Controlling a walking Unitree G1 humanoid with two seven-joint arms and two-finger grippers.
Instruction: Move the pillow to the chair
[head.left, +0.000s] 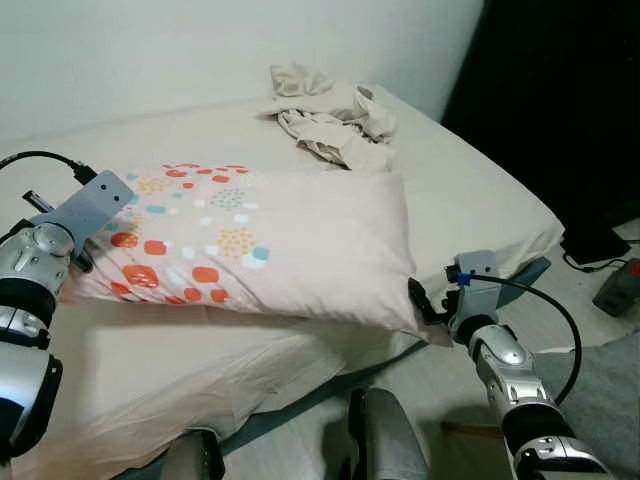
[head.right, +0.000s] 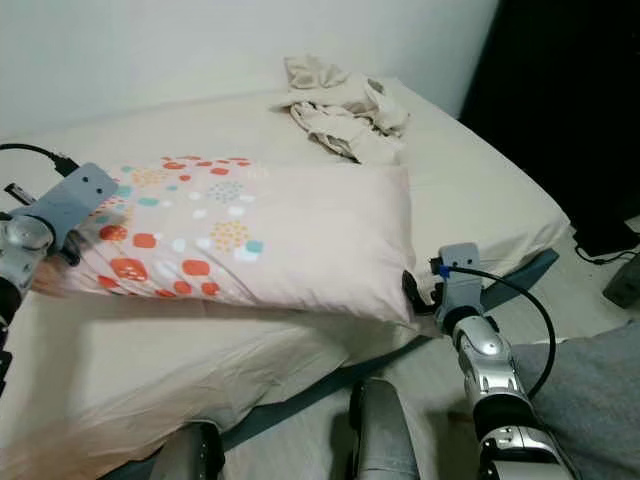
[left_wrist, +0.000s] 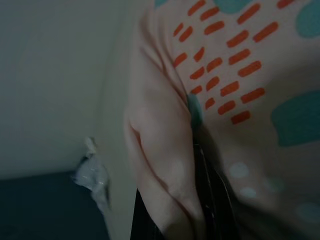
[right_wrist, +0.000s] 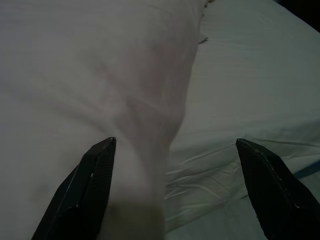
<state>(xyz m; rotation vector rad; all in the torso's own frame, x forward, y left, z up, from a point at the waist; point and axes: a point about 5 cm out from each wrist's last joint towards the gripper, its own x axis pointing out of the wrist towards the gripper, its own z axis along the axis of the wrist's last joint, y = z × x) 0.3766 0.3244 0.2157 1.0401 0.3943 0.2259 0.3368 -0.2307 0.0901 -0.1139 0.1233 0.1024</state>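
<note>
Lying across the bed's (head.left: 480, 190) near edge, the pillow (head.left: 290, 240) spans my two grippers. My left gripper (left_wrist: 200, 200) is clamped on its patterned end. My right gripper (right_wrist: 175, 190) gapes wide, one finger (right_wrist: 95, 180) touching the plain corner.

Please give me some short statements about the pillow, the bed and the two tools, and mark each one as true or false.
1. The pillow lies on the bed. True.
2. The right tool is shut. False: its fingers are spread wide at the pillow's corner.
3. The left tool is at the pillow's patterned end. True.
4. Crumpled cloth lies on the pillow. False: it lies on the bed behind it.
</note>
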